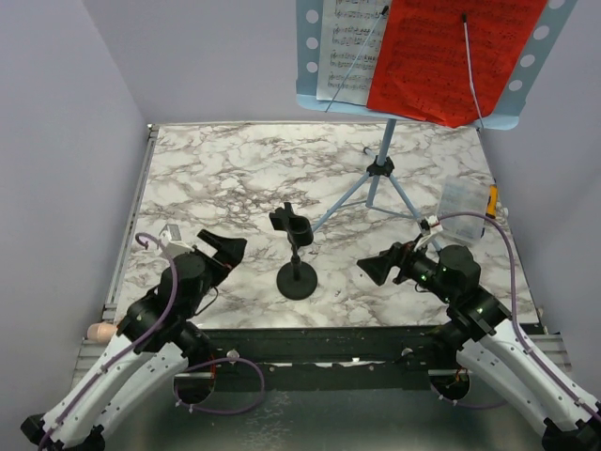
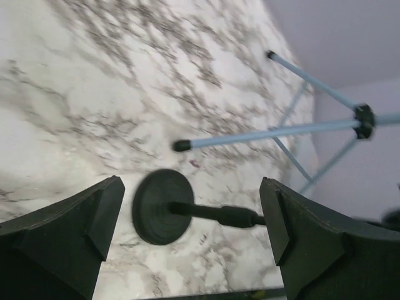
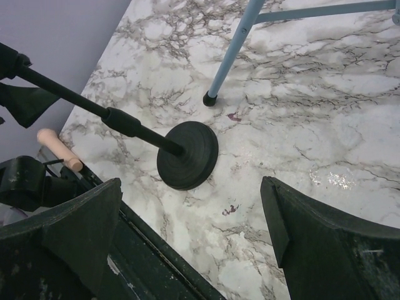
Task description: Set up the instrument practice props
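Two arms are sitting bolted at the near edge of the marble table (image 1: 235, 160) in the overhead view. The left claw (image 1: 225, 246) is hovering to the left of the black microphone stand (image 1: 298, 280) and the right claw (image 1: 374, 270) is hovering to its right. Both are pointing toward it without touching it. That stand is standing upright on its round base near the front middle of the table. Behind it the light blue music stand (image 1: 502, 113) is standing on its tripod legs. Its perforated tray is carrying white sheet music (image 1: 343, 47) on the left, with a red sheet (image 1: 441, 56) overlapping it on the right. A small clear box (image 1: 463, 199) is lying by the right edge of the table, near one tripod leg. The pinkish microphone (image 1: 99, 331) is lying off the marble past the front left corner, beside the left arm and well apart from its stand.

Seen from the left wrist, the left claw's fingers (image 2: 62, 231) are spreading wide and gripping nothing. The round base and lower pole are showing in the gap beyond them, with a black-tipped tripod foot just past the base.

Seen from the right wrist, the right claw's fingers (image 3: 325, 244) are likewise gaping wide and holding nothing. The round base is sitting ahead of them, a tripod foot is resting near it, and the microphone is lying at the left by the table's front rail.
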Robot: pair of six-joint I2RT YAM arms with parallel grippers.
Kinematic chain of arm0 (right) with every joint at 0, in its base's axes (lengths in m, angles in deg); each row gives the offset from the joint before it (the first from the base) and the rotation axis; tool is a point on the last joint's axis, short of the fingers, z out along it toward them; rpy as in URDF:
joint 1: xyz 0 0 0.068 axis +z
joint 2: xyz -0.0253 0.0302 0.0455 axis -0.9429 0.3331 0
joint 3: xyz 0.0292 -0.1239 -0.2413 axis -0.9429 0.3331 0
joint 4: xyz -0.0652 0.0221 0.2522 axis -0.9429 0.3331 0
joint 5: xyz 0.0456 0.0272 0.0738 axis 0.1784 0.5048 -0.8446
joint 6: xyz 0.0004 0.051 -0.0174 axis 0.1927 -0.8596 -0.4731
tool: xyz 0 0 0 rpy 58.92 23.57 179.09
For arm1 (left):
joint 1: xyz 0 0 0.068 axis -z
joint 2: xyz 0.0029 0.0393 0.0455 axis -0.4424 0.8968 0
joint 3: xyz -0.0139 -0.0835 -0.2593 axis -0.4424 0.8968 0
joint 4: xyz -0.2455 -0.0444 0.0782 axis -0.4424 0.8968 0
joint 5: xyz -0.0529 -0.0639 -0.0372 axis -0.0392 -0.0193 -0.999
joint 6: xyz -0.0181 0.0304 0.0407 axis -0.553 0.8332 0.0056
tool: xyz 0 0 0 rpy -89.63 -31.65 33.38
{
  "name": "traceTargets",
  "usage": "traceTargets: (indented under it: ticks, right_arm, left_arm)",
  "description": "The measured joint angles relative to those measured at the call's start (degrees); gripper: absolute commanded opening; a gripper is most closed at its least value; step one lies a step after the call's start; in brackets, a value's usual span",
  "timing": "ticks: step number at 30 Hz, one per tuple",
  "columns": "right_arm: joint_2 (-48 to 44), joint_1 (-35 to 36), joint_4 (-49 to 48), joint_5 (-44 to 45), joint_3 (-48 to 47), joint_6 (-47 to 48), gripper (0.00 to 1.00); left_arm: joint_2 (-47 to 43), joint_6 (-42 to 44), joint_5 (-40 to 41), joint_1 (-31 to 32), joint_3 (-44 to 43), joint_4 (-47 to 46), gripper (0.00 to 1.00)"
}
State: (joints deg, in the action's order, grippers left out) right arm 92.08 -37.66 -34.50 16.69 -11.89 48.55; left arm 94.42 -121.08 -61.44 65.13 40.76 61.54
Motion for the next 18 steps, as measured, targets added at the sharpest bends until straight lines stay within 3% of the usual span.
traceTargets:
  ticks: [6,9,13,14,18]
  right_arm:
    - [2.86,0.0,0.44,0.02,-1.68,-0.04,1.0]
    - [3.52,0.0,0.63,0.02,-2.78,-0.07,1.0]
    - [3.43,0.0,0.92,0.02,-3.41,-0.31,1.0]
    - [3.45,0.0,1.2,0.02,-3.65,-0.35,1.0]
    - [3.45,0.0,3.41,0.04,-5.29,-0.46,1.0]
  left_arm:
    - [25.22,0.24,15.06,-0.5,-13.03,12.35,0.99]
    - [36.39,5.09,17.62,-4.66,-17.22,14.1,0.99]
    - [47.19,12.72,13.03,-22.08,-19.3,12.79,0.99]
    - [49.83,14.21,11.28,-29.03,-19.54,12.79,0.99]
    - [53.68,11.76,12.72,-42.77,-19.8,16.15,0.99]
